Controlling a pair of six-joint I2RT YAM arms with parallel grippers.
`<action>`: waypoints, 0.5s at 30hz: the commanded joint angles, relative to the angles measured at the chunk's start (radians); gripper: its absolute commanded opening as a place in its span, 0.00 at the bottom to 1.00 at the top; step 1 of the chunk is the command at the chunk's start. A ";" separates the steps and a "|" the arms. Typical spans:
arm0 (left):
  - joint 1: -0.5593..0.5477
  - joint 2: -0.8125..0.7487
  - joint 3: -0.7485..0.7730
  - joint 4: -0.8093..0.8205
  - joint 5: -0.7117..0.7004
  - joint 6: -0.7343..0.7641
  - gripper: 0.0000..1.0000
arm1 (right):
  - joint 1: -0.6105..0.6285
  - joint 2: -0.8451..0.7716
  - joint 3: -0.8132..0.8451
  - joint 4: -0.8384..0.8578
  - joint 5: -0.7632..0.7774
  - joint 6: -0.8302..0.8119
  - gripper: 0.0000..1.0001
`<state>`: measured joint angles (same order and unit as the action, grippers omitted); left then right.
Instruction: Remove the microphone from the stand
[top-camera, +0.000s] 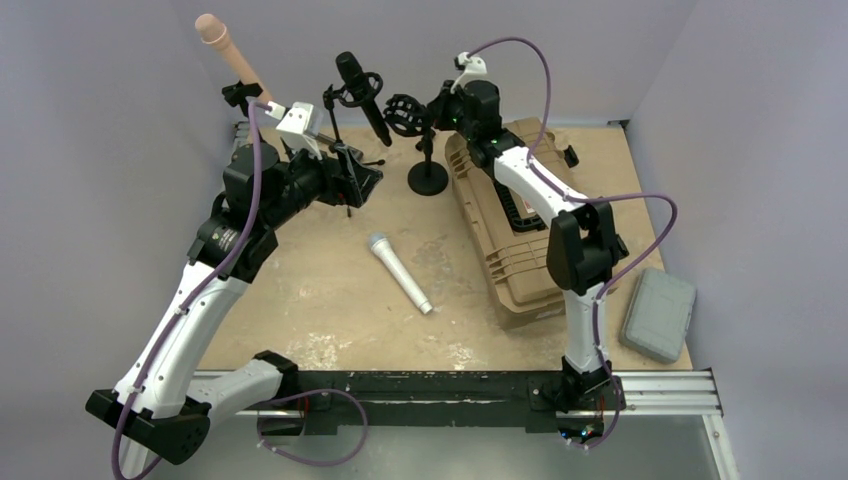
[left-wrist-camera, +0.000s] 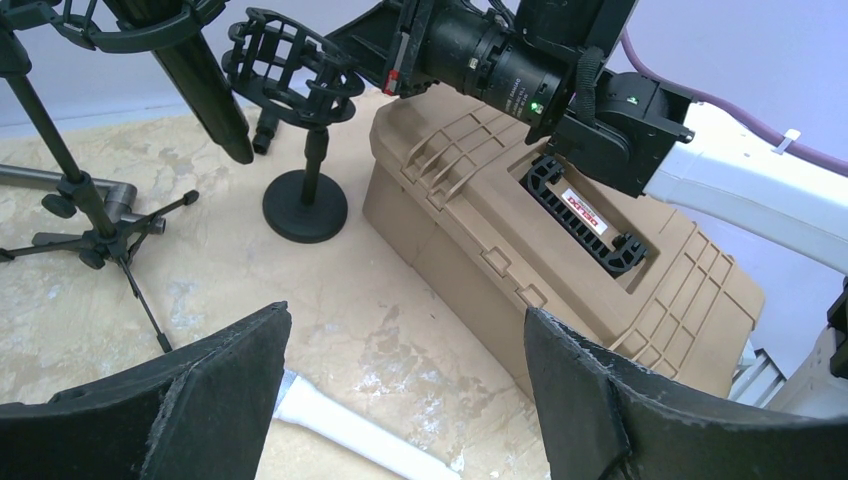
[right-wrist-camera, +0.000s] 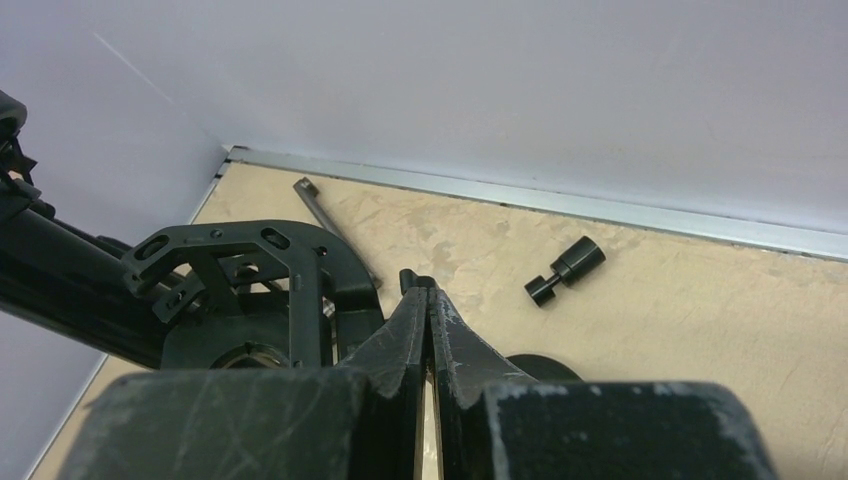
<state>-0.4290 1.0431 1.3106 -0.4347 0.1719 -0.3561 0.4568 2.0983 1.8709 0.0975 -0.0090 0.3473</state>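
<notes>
Fingers (left-wrist-camera: 215, 395) of the left gripper (left-wrist-camera: 405, 318) were spread wide with nothing between them, hovering over the table (left-wrist-camera: 230, 275). A silver microphone (left-wrist-camera: 345, 428) lay flat on the board right below them. Past that sat the tan case (left-wrist-camera: 470, 200), and just beside it the little round-base stand (left-wrist-camera: 305, 205) with an empty shock mount (left-wrist-camera: 290, 65) on top. The black microphone (left-wrist-camera: 205, 90) was sitting in its own mount on the tripod stand (left-wrist-camera: 90, 215), tilted, nose pointing down toward the round base. Right gripper (right-wrist-camera: 428, 300) was up at the back next to the empty shock mount, fingers pressed tight together on nothing that I could see. A small black knob (right-wrist-camera: 567, 270) lay on the table near the back wall.
</notes>
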 joint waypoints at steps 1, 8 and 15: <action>-0.004 -0.002 -0.002 0.036 0.006 -0.001 0.84 | 0.015 0.004 -0.045 -0.134 0.082 -0.031 0.00; -0.005 -0.002 -0.004 0.036 0.006 -0.003 0.84 | 0.051 0.017 -0.004 -0.220 0.185 -0.074 0.00; -0.005 0.000 -0.004 0.037 0.009 -0.004 0.84 | 0.062 0.016 -0.025 -0.228 0.198 -0.077 0.00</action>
<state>-0.4290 1.0435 1.3106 -0.4347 0.1719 -0.3565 0.5060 2.1105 1.8679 -0.0631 0.1673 0.2852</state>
